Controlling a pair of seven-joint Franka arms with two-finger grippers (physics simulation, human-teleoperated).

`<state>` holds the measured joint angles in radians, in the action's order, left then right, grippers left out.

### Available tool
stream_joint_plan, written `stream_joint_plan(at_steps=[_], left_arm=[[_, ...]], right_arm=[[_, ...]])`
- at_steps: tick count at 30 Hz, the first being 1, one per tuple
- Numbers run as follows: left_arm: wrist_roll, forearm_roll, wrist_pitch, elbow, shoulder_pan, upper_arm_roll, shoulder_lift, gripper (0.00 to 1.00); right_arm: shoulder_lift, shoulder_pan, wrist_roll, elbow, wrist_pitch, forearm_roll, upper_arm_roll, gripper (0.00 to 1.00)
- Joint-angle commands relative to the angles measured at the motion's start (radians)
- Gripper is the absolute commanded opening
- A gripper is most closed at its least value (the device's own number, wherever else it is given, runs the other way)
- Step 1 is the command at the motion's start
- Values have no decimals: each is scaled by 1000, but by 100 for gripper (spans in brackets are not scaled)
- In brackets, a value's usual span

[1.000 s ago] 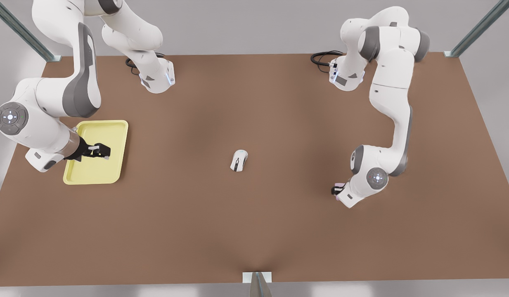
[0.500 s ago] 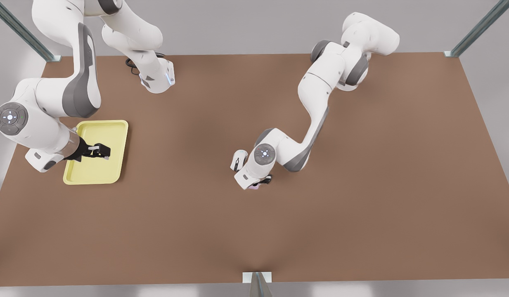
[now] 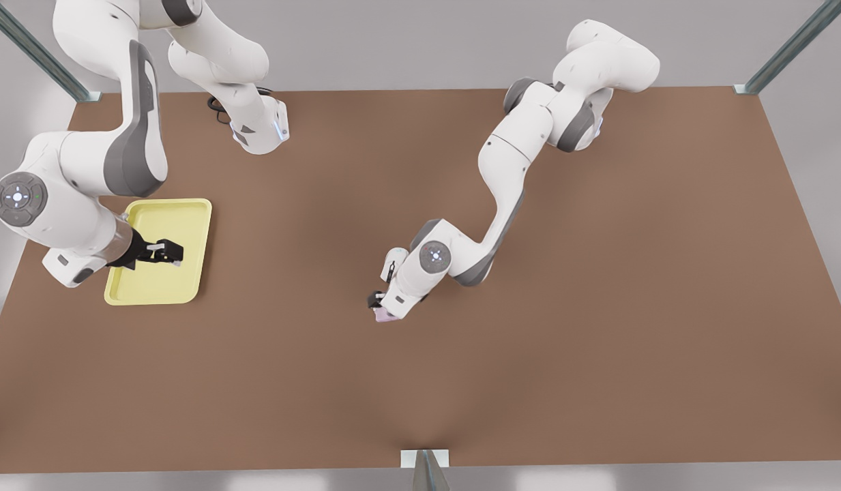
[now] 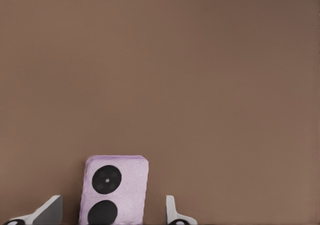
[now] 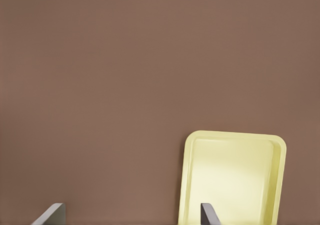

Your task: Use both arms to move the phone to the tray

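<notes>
Left arm bent low, left hand (image 3: 379, 307) near phone (image 4: 114, 190).

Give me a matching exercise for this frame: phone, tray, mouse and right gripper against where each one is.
Things:
1. phone
2. tray
3. mouse
4. right gripper

Places:
A. over the tray, fingers apart
B. near the table's middle, partly hidden by the left arm's wrist
C. between the spread fingers of the left gripper, touching neither
D. on the table at the front view's left

Pairs: 1-C, 2-D, 3-B, 4-A
</notes>
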<state>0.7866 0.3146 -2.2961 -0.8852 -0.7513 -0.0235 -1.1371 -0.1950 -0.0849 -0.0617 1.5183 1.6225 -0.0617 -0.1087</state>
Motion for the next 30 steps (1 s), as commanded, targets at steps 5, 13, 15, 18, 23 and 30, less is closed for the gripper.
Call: stream_joint_plan(at_steps=[5,13,15,18,23,30], left_arm=[[-463,-212,949,-11,501,-13,437,100],[-802,-349,1037,-529,630,-1,935,100],[-793,-313,1123,-445,630,2,910,100],[-811,-305,1123,-445,630,2,901,100],[-811,-304,1120,-446,630,2,881,100],[-810,-301,1116,-451,630,2,869,100]], right_arm=[[2,7,8,-1,-3,0,-6,100],[-308,128,391,-302,11,-59,-266,100],[-483,229,551,-484,23,-96,-266,100],[-595,326,810,-524,140,-99,-256,100],[-669,471,999,-510,220,-95,-184,100],[-699,447,1011,-405,335,-92,-177,100]])
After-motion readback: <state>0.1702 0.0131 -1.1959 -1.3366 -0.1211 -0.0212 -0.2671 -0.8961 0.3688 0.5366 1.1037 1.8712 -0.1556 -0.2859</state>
